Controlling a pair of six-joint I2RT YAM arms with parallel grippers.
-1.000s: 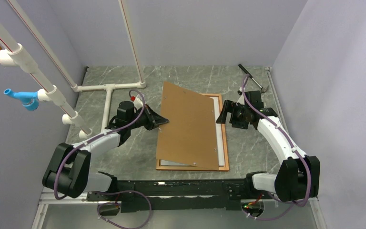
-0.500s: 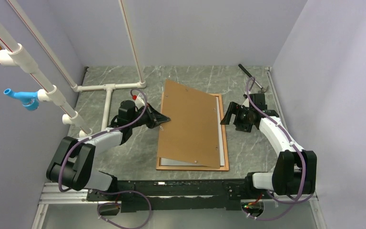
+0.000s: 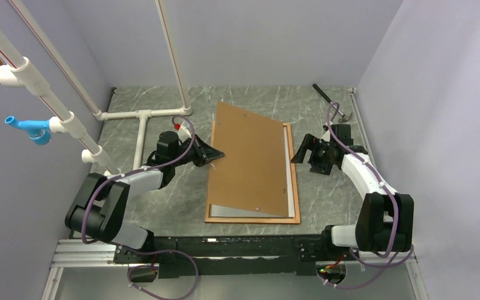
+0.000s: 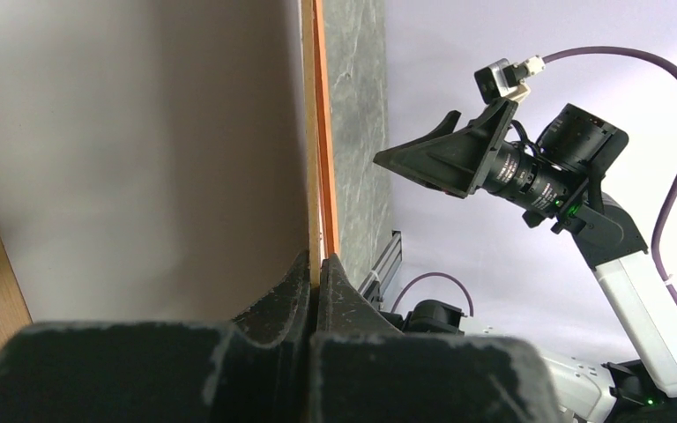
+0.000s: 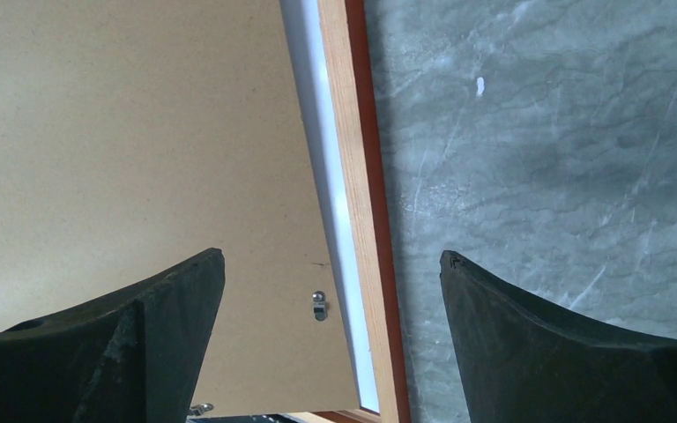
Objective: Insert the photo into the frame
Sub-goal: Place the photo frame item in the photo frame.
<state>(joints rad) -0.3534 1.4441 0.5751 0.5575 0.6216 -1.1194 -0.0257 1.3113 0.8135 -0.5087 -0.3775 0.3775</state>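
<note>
The two arms rise from their bases at the near edge of the counter (image 3: 181, 194). Just beyond them the frame (image 3: 297, 187) lies flat on the marble, its long sides running away from the arms. Its reddish-brown rails show along the near and right sides.

Inside it lies a white sheet, the plain back of the photo (image 3: 228, 212) as far as can be told. Only a narrow wedge by the near rail and a strip along the right rail are uncovered, and the picture side is not seen. A brown board (image 3: 250, 156) is held tilted above it, turned askew. Its near right corner sits inside the frame, while its far left corner juts out past the far rail. A small metal clip (image 5: 319, 306) sits close to the board's right edge.

The left fingers (image 3: 214, 156) are pressed shut on the board's thin left edge, about halfway along it. The wrist view shows them meeting on the panel with no gap. That edge is lifted off the frame.

On the opposite side the right fingers (image 3: 299, 152) stand spread wide and hold nothing. They hang over the frame's right rail, which runs with the white strip through the gap between them. They appear clear of both rail and board.

Farther back on the left, white pipes (image 3: 139, 134) lie on the counter and climb toward the wall. A dark-handled tool (image 3: 326, 97) lies in the far right corner.
</note>
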